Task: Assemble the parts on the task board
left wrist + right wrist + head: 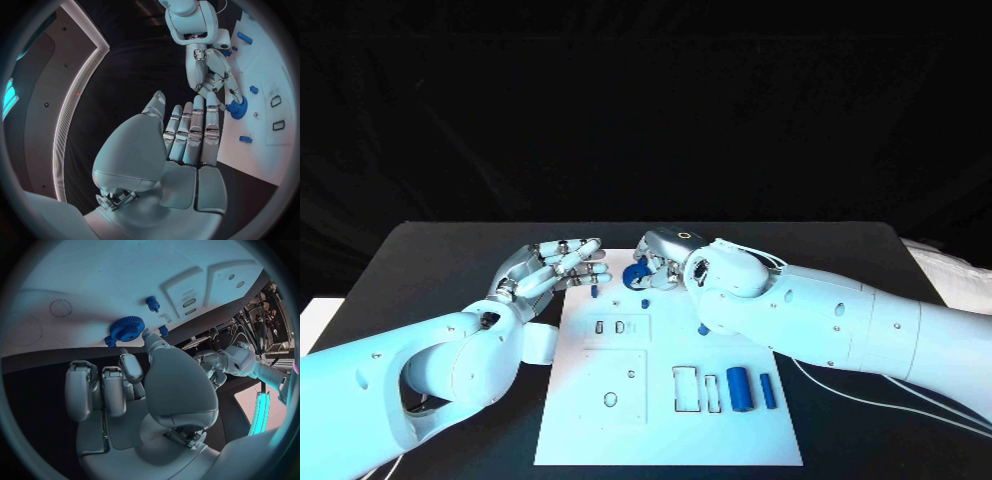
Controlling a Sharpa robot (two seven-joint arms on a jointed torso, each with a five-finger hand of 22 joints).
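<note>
My right robot hand [678, 262] is opening at blue gear [636, 277] over task board [589, 420]. Left robot hand [557, 266] open, fingers spread beside gear, ready to steady.

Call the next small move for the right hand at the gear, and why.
Probably open the right hand fingers further to let go of the blue gear. The gear lies at the far edge of the task board, right at the fingertips, but whether it is gripped is unclear. The left hand hovers alongside, open, holding nothing.
</note>
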